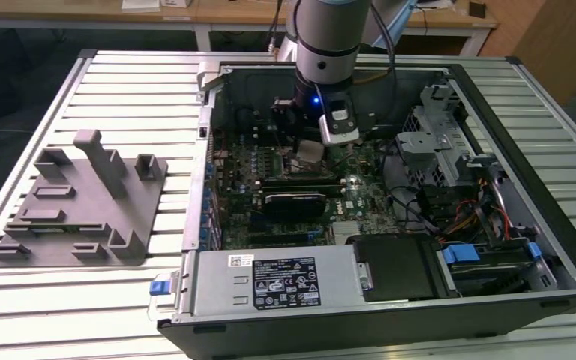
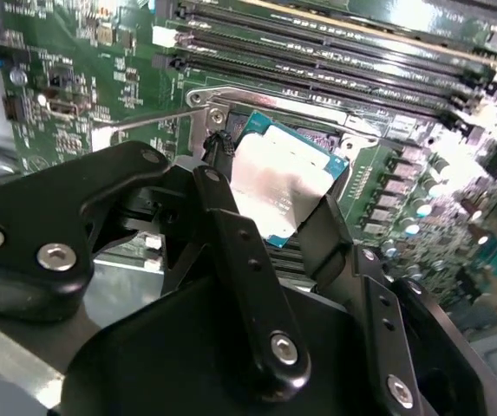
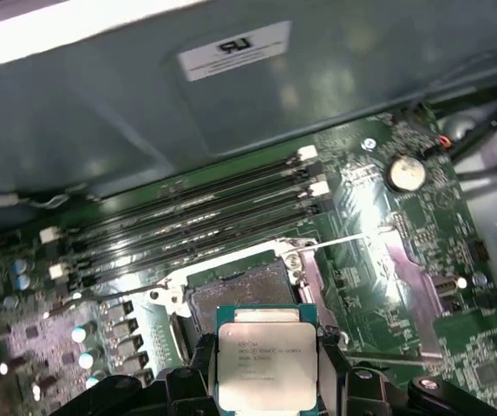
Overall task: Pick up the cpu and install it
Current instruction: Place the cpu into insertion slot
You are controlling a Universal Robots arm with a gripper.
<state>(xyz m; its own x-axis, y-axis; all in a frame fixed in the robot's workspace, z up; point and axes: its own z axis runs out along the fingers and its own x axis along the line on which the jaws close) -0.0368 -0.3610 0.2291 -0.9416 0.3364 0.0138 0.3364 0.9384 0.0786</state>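
The hand (image 2: 274, 224) is closed on the cpu (image 2: 276, 178), which is gripped by two opposite edges between the black fingers (image 2: 231, 234), its silvery top exposed. It is held close over the open socket (image 3: 241, 290) of the green motherboard (image 3: 378, 260), beside the memory slots (image 3: 205, 208). The board is housed in an open computer case (image 1: 368, 330) laid on the slatted counter (image 1: 108, 82). A grey fixture (image 1: 78, 210) is seen well apart, toward the exterior view's left.

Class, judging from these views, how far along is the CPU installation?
Done: the cpu is picked up, clamped in the gripper. In hand: it hangs above the motherboard, close to the open socket. Left: it is not yet seated.
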